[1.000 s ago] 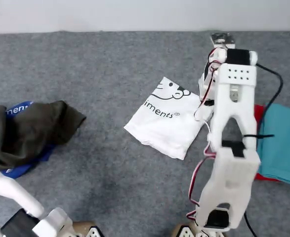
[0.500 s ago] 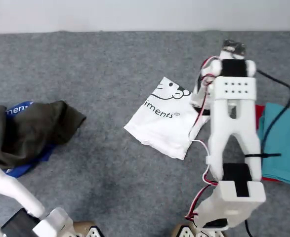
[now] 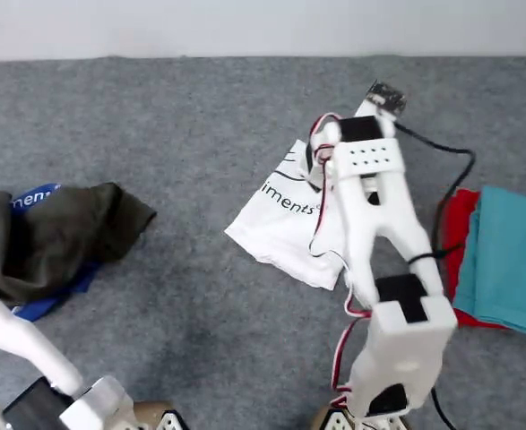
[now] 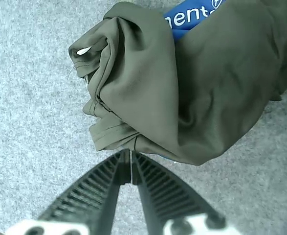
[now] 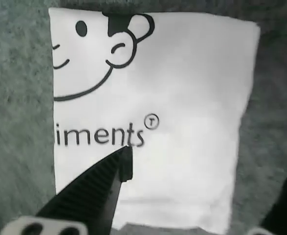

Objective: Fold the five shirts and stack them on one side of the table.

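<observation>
Two-arm folding task, mid-sequence. The folded white shirt [image 3: 280,224], print uppermost, lies near the middle of the grey counter [image 3: 182,125] and serves as the reference. The right arm [image 3: 383,242] stands over the shirt's edge on the stack side. The right arm's fingers [image 5: 92,193] are spread wide above the cloth, one over the printed lettering and the other beyond the shirt's side edge; they hold nothing. Near the white shirt, on the right arm's side, a teal shirt [image 3: 509,260] lies folded on a red shirt [image 3: 452,224], forming the stack. Well apart from the white shirt on the opposite side, an unfolded olive shirt [image 3: 61,237] is heaped over a blue shirt [image 3: 38,309]. The left arm's fingers [image 4: 155,188] are pressed together and empty, and whether they touch the olive shirt cannot be told. Judged stage: three shirts are folded, the white one awaits transfer to the stack, and two remain to fold. Hazards: if the spread fingers close on the top layer alone, lifting would let the fold fall open. A pinch at one edge would leave the rest trailing, and the rough counter could drag it out of shape. A low sweep toward the stack could catch the teal shirt's edge and rumple it.
</observation>
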Motion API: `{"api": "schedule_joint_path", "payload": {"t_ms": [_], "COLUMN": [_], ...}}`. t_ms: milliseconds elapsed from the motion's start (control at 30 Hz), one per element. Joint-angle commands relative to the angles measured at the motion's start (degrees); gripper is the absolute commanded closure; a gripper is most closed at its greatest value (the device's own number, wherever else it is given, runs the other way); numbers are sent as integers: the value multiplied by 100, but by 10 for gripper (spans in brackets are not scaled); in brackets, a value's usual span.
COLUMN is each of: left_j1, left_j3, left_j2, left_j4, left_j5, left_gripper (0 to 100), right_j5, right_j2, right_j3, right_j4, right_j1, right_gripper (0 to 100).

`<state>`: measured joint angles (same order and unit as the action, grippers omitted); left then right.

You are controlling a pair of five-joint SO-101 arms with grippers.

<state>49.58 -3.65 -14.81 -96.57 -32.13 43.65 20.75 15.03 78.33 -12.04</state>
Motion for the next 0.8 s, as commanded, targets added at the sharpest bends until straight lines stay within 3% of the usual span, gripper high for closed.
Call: {"api": "schedule_joint_path", "payload": {"t_ms": [0,367,500,567,733,767], "left_j1": [-9,-9,-9,-9,-9,-9], "left_j3": [-31,-31,-31,-31,-31,-31], "left_j2": [-149,-149,-149,-149,-158,-158], "left_j4": [97,70,70,70,70,70], "left_j5": [-70,-70,-70,-70,-70,-70], "left_gripper": [985,985,985,985,985,985], "right_j5": [299,378,387,387,343,343], "right_j2": [268,1877,2035,2070,2088,2088], "right_j3": [53,70,360,387,396,396], "right_j4": [-409,-1455,-1165,-1095,-1068,-1068], "right_j1": [4,84,84,101,189,198], "right_gripper": [526,527,549,630,972,998]}}
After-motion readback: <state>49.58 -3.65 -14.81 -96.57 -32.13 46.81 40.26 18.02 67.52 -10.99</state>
